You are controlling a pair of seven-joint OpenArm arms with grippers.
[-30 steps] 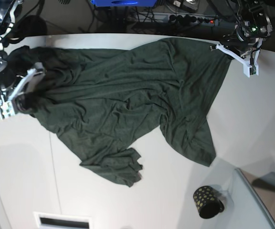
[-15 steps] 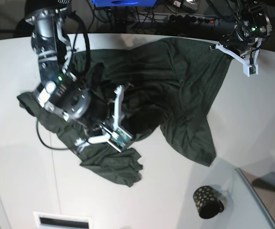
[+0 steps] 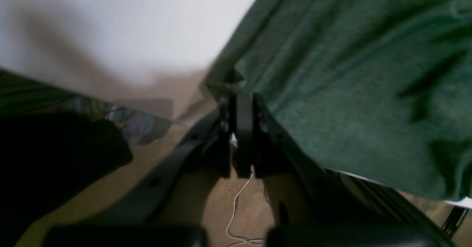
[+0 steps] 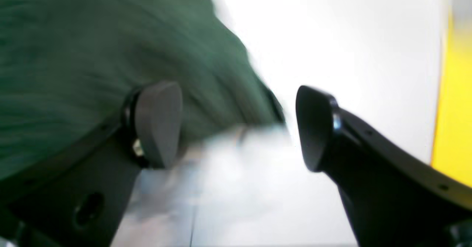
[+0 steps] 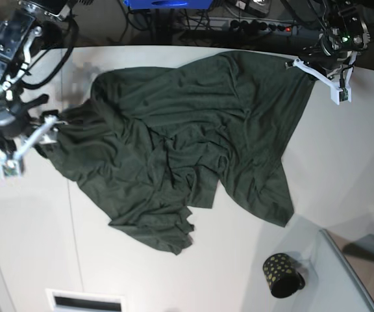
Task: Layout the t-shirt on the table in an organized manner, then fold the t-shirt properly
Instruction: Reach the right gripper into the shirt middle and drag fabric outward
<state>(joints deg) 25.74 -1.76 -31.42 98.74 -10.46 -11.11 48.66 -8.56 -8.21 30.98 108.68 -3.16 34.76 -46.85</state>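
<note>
The dark green t-shirt [image 5: 187,136] lies crumpled across the white table [image 5: 343,169], with deep folds through its middle. My left gripper [image 5: 297,64] is at the far right corner of the shirt. In the left wrist view the left gripper [image 3: 239,103] is shut, pinching the t-shirt [image 3: 350,73] by its edge at the table's rim. My right gripper [image 5: 30,146] hovers at the shirt's left edge. In the blurred right wrist view the right gripper [image 4: 236,129] is open with nothing between its fingers [image 4: 158,125], and the t-shirt [image 4: 92,55] is behind the left one.
A small black cup with gold dots [image 5: 283,274] lies near the front right, beside a clear panel [image 5: 346,273]. A slot [image 5: 86,300] is set in the front left of the table. Cables and a power strip [image 5: 258,26] run behind the far edge.
My right gripper has opened and let go of the shirt after swinging over its middle and back to the left. The shirt's left part has pulled inward and bunched. The left arm has not moved.
</note>
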